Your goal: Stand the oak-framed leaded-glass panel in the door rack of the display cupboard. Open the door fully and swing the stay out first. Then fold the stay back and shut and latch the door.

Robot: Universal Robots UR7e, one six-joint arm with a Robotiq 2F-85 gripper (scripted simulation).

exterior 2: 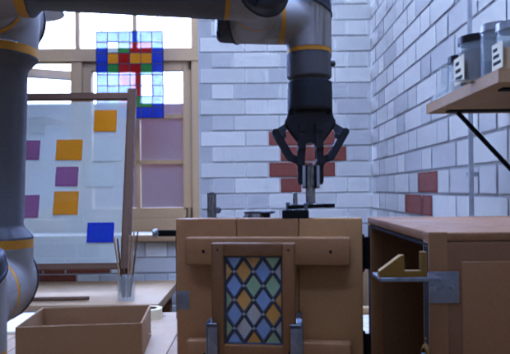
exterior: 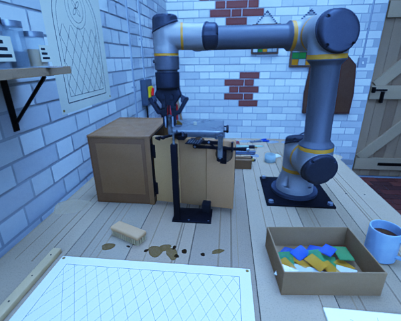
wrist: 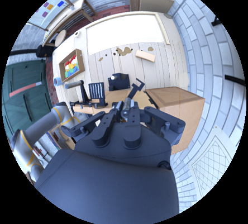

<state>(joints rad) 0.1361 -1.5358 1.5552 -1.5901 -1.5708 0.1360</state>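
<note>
A small upright grey peg [exterior 2: 310,193] at the hinge end of the black stay [exterior: 175,136], on top of the open cupboard door, is what my gripper [exterior: 170,121] is closed on, pointing straight down. The stay's long black leg [exterior: 175,176] drops to a black foot bracket [exterior: 193,215] on the bench. The door [exterior 2: 269,284] stands wide open, and the oak-framed leaded-glass panel [exterior 2: 253,299] stands upright in the rack on its inner face, between two grey clips. The cupboard [exterior: 124,159] sits beside the door with its inside open.
A grey plate and a black clamp arm [exterior: 207,138] lie along the door's top edge. On the bench are a brush [exterior: 128,232], a box of coloured glass pieces [exterior: 323,259], a blue mug [exterior: 385,241] and a large pattern sheet [exterior: 135,292].
</note>
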